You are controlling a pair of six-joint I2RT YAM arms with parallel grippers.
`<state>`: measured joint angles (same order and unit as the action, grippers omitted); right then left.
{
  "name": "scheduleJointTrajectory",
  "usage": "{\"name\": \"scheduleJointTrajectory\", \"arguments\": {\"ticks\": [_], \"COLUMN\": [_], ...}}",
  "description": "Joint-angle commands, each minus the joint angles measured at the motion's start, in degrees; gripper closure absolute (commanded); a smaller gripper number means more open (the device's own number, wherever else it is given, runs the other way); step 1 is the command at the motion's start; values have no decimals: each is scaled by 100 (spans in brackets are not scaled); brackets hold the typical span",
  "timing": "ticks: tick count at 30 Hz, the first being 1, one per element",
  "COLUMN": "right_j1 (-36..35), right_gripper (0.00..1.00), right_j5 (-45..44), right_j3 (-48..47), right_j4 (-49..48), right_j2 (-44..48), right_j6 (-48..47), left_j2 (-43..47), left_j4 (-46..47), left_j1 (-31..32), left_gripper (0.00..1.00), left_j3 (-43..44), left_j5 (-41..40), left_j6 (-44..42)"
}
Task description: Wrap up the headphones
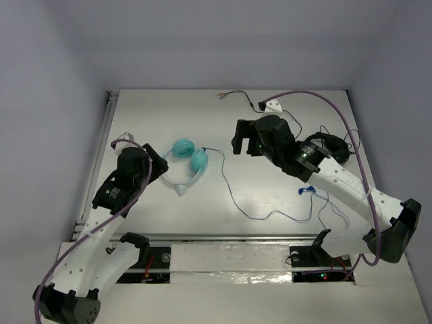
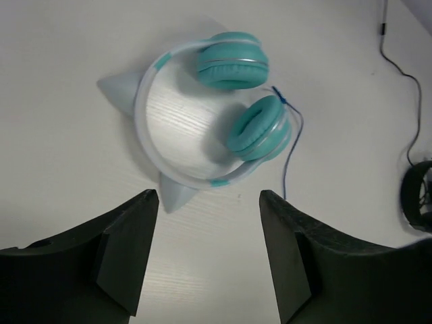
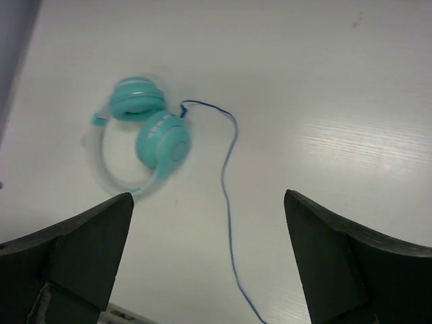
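- headphones (image 1: 190,160) lie flat on the table (image 1: 270,182), left of centre, cups (image 2: 233,62) folded in next to each other, headband (image 2: 144,128) with its ears curved toward the left arm
- blue cable (image 1: 227,187) not wound at all: leaves the right-hand cup, runs loose toward the near edge, then across to its plug (image 1: 307,191) near the right arm
- step, as I read it: approach/pre-grasp, wrapping not started
- next move probably needs one arm to pin or lift the headband while the other picks up the cable close to the cup; the thin cable lying flat on the table will need a low, precise pinch
- left gripper (image 2: 208,209) part open, nothing in it, hovering just beside the headband's near ear, wrist angled down at the band
- right gripper (image 3: 208,202) spread, empty, held well right of the cups, looking down at the cable run
- black headphones (image 1: 331,148) sit behind the right arm, out of the way
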<state>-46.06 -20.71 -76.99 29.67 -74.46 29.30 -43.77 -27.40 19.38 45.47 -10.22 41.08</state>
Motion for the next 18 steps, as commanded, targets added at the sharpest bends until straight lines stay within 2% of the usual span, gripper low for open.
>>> {"name": "scheduleJointTrajectory", "arguments": {"ticks": [1,5,10,14,18], "right_j1": [-69,-69,-69,-69,-69], "right_gripper": [0,0,0,0,0], "right_j5": [-1260,-1138,-462,-398,-390], "right_j3": [130,570,1335,1538,1722], "right_j4": [84,-469,-1489,-1491,-1596], "right_j2": [238,808,1530,1557,1592], "right_j6": [-65,-73,5,347,270], "left_j2": [79,-87,-316,-439,-615], "left_j4": [-564,-1275,-1769,-1909,-1883], "left_j1": [-214,-478,-593,-715,-716], "left_gripper": [41,39,39,38,38], "left_j3": [49,207,348,339,199], "left_j5": [-191,-244,-384,-472,-455], "left_j6": [164,111,102,14,-82]}}
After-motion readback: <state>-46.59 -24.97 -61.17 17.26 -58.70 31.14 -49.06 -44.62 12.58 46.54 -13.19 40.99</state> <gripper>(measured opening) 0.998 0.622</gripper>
